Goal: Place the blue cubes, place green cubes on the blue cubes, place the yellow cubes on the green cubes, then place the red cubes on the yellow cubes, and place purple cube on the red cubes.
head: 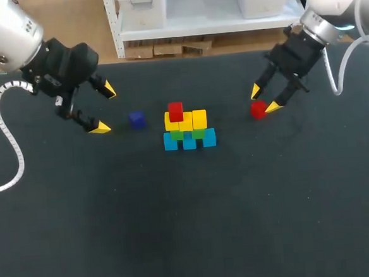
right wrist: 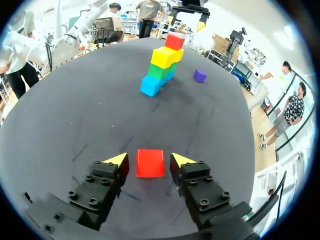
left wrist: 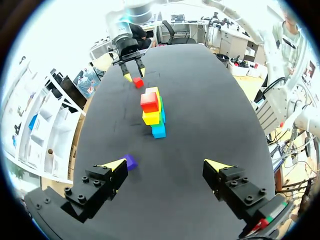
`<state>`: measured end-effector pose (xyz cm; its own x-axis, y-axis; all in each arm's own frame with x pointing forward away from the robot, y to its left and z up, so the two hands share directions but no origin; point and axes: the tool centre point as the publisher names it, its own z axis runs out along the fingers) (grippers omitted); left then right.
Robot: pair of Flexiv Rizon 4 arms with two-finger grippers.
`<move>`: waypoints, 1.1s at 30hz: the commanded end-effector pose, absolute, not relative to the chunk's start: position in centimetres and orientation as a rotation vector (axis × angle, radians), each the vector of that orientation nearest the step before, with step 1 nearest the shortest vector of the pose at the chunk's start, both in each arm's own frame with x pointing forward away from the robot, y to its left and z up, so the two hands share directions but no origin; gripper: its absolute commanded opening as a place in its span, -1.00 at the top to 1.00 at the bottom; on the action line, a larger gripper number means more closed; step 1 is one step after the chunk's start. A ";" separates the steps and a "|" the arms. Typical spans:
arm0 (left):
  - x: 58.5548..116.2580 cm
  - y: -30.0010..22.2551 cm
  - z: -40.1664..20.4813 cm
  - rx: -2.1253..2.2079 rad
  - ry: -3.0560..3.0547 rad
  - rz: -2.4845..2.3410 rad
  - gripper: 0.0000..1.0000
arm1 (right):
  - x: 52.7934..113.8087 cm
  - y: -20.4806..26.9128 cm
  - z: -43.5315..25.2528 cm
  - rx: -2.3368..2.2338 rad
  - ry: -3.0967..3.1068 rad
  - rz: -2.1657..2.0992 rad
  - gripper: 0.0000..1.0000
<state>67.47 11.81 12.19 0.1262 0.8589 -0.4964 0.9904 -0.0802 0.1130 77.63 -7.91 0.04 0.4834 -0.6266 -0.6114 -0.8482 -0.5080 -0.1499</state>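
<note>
A stack stands mid-table: blue cubes (head: 189, 140) at the bottom, green cubes (head: 187, 134) on them, yellow cubes (head: 185, 120) above, and one red cube (head: 175, 110) on the left yellow cube. A second red cube (right wrist: 150, 163) lies on the table right of the stack, between the fingers of my right gripper (head: 264, 100). A narrow gap shows on each side of it, so the gripper is open. The purple cube (head: 137, 119) lies left of the stack. My left gripper (head: 104, 108) hangs wide open just left of the purple cube (left wrist: 130, 161), holding nothing.
The black table (head: 191, 227) carries nothing else near the arms. A white cable (head: 7, 138) loops off my left arm over the table's left side. The stack (right wrist: 161, 62) lies well ahead of my right gripper (right wrist: 149, 160).
</note>
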 end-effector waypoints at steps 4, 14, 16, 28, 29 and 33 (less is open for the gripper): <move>67.4 12.0 12.1 1.992 1.777 -0.424 -1.00 | 77.3 -7.7 -0.9 -2.311 1.216 0.699 0.02; 67.4 12.0 12.1 1.992 1.777 -0.424 -1.00 | 78.0 -8.1 -1.3 -2.331 1.214 0.698 0.06; 67.4 12.0 12.1 1.992 1.777 -0.424 -1.00 | 78.2 -8.3 -1.2 -2.333 1.215 0.696 0.05; 67.4 12.0 12.1 1.992 1.777 -0.424 -1.00 | 78.4 -8.5 -1.1 -2.346 1.216 0.704 0.03; 67.4 12.0 12.1 1.992 1.777 -0.424 -1.00 | 78.3 -8.4 -1.1 -2.347 1.217 0.705 0.03; 67.4 12.0 12.1 1.992 1.777 -0.424 -1.00 | 78.3 -8.3 -1.1 -2.348 1.214 0.712 0.04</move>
